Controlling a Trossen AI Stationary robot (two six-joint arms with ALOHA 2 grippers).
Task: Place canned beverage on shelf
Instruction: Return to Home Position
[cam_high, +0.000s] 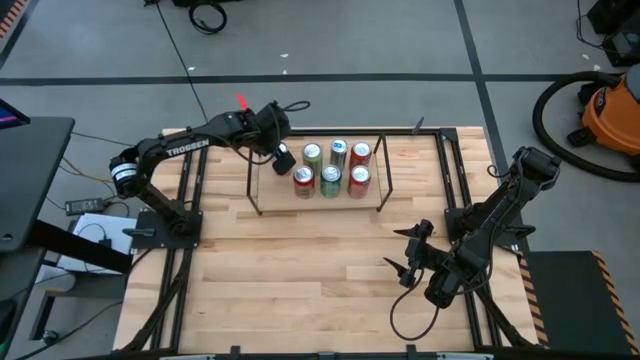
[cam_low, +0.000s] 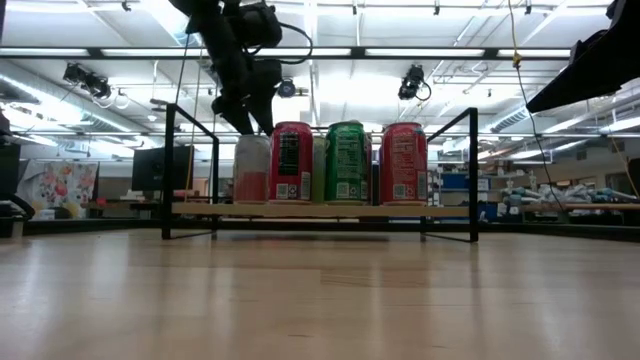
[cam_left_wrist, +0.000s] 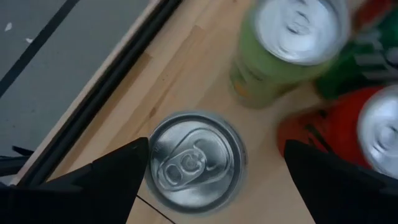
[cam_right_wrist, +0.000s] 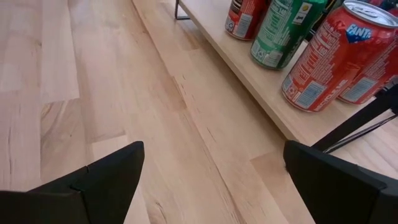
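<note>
A silver can (cam_left_wrist: 196, 163) stands upright on the wood deck of the shelf (cam_low: 320, 210), at the deck's far left corner; it also shows in the low view (cam_low: 251, 168). Beside it stand several red and green cans (cam_high: 331, 168) in two rows. My left gripper (cam_left_wrist: 216, 143) hangs open just above the silver can, pointing steeply down, one finger (cam_left_wrist: 121, 174) close by the can's rim and the other (cam_left_wrist: 329, 180) well off it. My right gripper (cam_high: 405, 250) waits open above the table, near the right side, facing the shelf.
Thin black rods (cam_low: 170, 170) frame the shelf at both ends. A larger black frame (cam_high: 455, 180) edges the table. Bare wood tabletop (cam_high: 300, 270) lies between the shelf and the near edge. A cable (cam_high: 400, 310) loops below my right arm.
</note>
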